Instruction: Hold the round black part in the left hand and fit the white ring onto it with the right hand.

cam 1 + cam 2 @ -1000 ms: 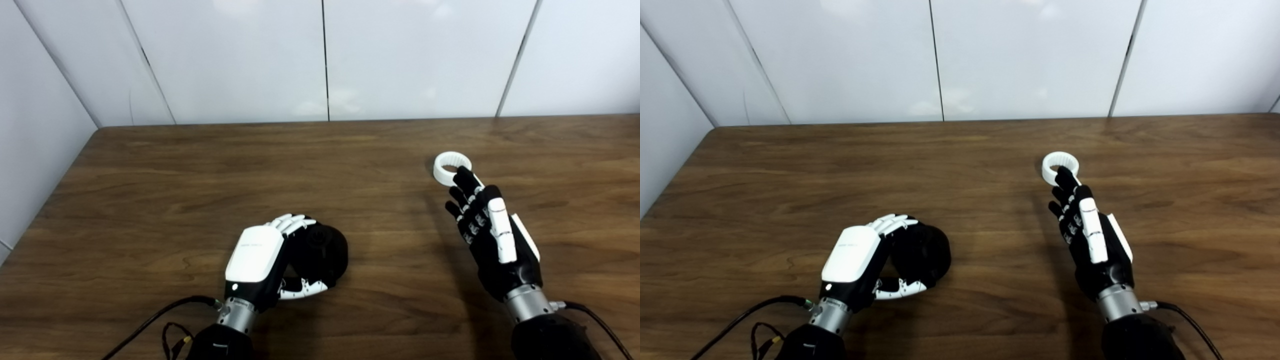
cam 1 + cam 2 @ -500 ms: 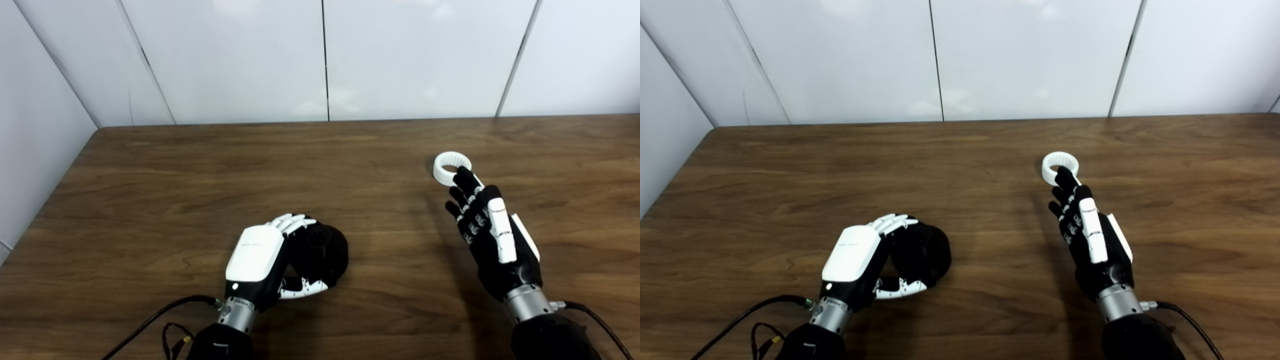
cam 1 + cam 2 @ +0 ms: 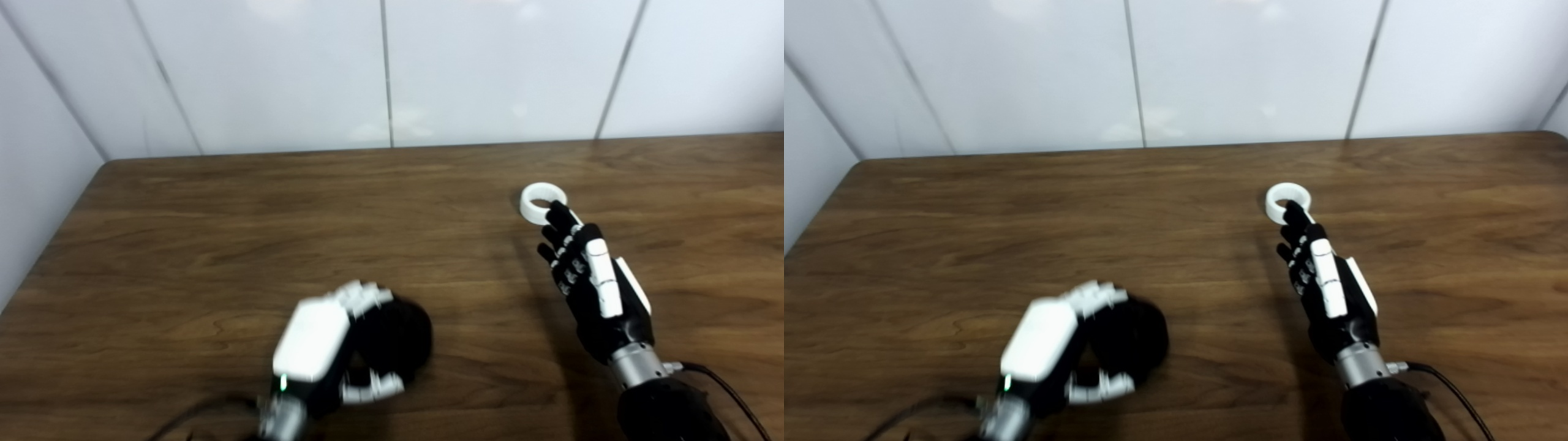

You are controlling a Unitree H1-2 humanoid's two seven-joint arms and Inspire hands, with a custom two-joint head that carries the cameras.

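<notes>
Blur smears left robot hand gripping black part; contact unclear.

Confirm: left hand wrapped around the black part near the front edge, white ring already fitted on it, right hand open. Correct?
Not quite. The white ring is not on the black part; it lies on the table by the right hand's fingertips, as the left eye view shows. The left hand does wrap the black part, and the right hand is open.
</notes>
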